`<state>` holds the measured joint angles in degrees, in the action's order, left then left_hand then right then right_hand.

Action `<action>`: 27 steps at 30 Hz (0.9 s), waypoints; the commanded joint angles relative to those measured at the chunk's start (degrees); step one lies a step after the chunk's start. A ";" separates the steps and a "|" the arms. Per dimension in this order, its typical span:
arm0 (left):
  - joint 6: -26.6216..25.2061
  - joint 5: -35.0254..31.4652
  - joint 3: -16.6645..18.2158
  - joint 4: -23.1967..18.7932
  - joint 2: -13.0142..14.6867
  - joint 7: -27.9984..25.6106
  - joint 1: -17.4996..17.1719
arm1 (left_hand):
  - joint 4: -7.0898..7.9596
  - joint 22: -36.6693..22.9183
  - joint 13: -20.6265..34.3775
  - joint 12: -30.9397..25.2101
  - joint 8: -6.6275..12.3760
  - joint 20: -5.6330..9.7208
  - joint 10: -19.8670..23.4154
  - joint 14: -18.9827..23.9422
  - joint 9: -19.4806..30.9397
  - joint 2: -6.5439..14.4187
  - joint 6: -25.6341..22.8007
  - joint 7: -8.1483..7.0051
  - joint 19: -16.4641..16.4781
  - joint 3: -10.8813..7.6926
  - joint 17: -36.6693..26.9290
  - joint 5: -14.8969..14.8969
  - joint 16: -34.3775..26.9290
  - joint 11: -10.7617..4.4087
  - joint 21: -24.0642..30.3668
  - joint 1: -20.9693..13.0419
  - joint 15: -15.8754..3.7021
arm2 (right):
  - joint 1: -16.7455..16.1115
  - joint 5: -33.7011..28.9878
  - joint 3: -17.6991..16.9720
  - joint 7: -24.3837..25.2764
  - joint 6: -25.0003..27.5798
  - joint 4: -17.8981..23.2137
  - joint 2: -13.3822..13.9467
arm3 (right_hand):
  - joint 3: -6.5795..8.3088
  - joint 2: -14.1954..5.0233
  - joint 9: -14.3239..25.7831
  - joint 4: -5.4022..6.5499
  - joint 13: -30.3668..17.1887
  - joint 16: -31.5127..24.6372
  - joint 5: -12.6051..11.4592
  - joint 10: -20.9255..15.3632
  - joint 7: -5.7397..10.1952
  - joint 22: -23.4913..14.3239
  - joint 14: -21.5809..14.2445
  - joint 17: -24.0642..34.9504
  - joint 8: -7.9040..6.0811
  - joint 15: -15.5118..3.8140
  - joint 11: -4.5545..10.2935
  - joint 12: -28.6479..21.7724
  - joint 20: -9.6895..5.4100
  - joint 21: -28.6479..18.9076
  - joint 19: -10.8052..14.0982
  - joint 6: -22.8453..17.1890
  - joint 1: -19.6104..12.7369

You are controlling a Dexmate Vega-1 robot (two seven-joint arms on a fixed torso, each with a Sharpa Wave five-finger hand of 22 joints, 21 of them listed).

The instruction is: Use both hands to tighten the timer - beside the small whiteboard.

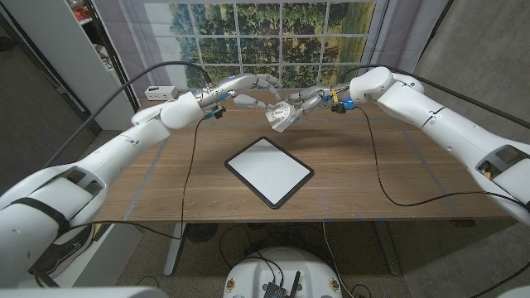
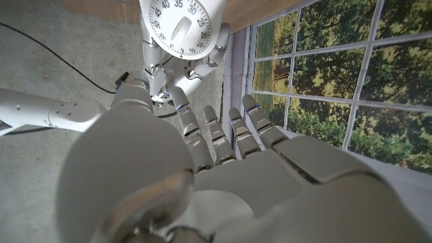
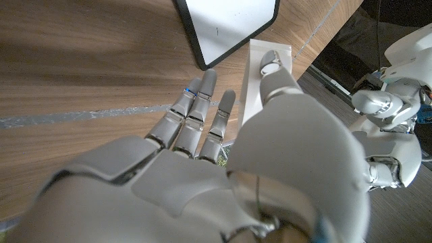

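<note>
1. The right hand (image 1: 305,103) grips the round white dial timer (image 1: 280,116), raised over the surface's far edge, beyond the black-framed small whiteboard (image 1: 269,170).
2. The left hand (image 1: 248,86), fingers spread and empty, hovers near; it likely must grasp the knob next.

Even, soft indoor light; faint shadows on table (image 1: 166,178). Head view bends at edges. Near hand surfaces blur in both wrist views.
</note>
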<state>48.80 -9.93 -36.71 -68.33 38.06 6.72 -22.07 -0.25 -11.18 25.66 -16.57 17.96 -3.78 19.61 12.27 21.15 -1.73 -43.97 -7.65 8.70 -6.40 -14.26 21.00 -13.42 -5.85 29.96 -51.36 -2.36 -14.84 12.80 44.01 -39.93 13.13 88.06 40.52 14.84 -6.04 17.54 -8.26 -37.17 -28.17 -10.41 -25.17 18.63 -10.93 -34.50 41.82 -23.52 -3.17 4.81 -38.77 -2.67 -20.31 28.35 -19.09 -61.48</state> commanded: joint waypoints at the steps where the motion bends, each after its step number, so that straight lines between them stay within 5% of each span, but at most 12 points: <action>1: -5.86 15.39 1.64 -0.55 -0.72 10.82 -2.71 | -0.12 -0.19 0.37 0.20 -0.24 -0.16 -0.40 -0.20 0.06 -0.13 -0.17 -0.03 -0.20 0.43 -0.29 0.59 0.27 -0.11 -0.24 0.10 -3.09 | -0.35 -1.12 0.23 0.46 2.01 2.12 0.94 | 0.00 -1.12 5.69 0.35 -0.10 0.24 -0.10 -0.56 -9.77 -0.10 -0.61 0.22 -2.76 -9.67 0.02 -0.04 -2.10 0.00 0.11 -10.76 1.73; 8: -6.79 14.26 1.29 0.82 -0.31 14.14 -1.60 | -1.49 -0.16 0.70 0.94 -1.39 -1.30 -2.79 -2.43 0.14 -0.46 1.58 -1.50 -1.38 0.77 -0.21 1.88 1.03 0.61 -0.95 -2.78 -1.92 | -0.85 -1.06 -0.36 1.66 1.78 2.74 0.90 | 0.00 -1.15 5.60 0.33 0.00 0.45 -0.11 -0.65 -9.95 -0.09 -0.81 0.28 -2.57 -9.72 -0.07 0.00 -2.05 -0.03 0.11 -10.80 1.82; 16: -6.99 10.56 1.55 1.39 -0.13 12.46 -1.52 | -3.96 -0.16 0.97 1.02 -0.67 -1.58 -3.45 -3.15 0.46 1.22 -1.22 -2.74 -1.48 -0.23 -0.22 3.94 0.96 -0.28 -1.27 -8.71 -1.68 | -1.60 -0.57 -1.03 3.09 1.55 3.27 0.68 | -0.03 -1.16 5.51 0.29 0.00 0.60 -0.13 -0.58 -9.90 -0.09 -0.91 0.43 -2.42 -9.71 -0.06 0.03 -2.07 -0.03 0.05 -10.94 1.87; 27: -4.31 6.15 2.05 3.09 -1.29 6.65 -2.17 | -4.53 -0.22 1.06 0.42 -0.14 -1.15 -2.06 -2.44 0.51 2.35 -3.62 -2.41 -0.78 -0.31 -0.40 4.70 0.40 -1.61 -1.08 -10.74 -2.19 | -1.57 -0.02 -1.23 3.51 0.68 3.15 -0.06 | -0.02 -1.32 5.42 0.35 -0.03 0.87 -0.19 -0.51 -9.96 -0.08 -1.03 0.54 -2.27 -9.71 -0.02 0.08 -2.07 -0.08 0.08 -11.17 2.05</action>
<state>42.68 -0.83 -35.20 -66.93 37.81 17.18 -23.65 -4.54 -11.18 26.45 -15.67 17.60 -5.08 17.01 9.29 21.42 0.46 -46.85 -10.11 7.41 -6.57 -14.53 25.44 -12.59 -7.10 28.81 -61.40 -2.04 -16.25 12.10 43.10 -37.16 14.64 91.11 41.13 14.84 -5.67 17.54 -8.29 -37.14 -27.51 -10.19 -25.16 18.63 -10.94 -35.07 42.08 -23.52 -3.32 4.81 -38.77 -2.67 -20.31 28.35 -19.09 -61.11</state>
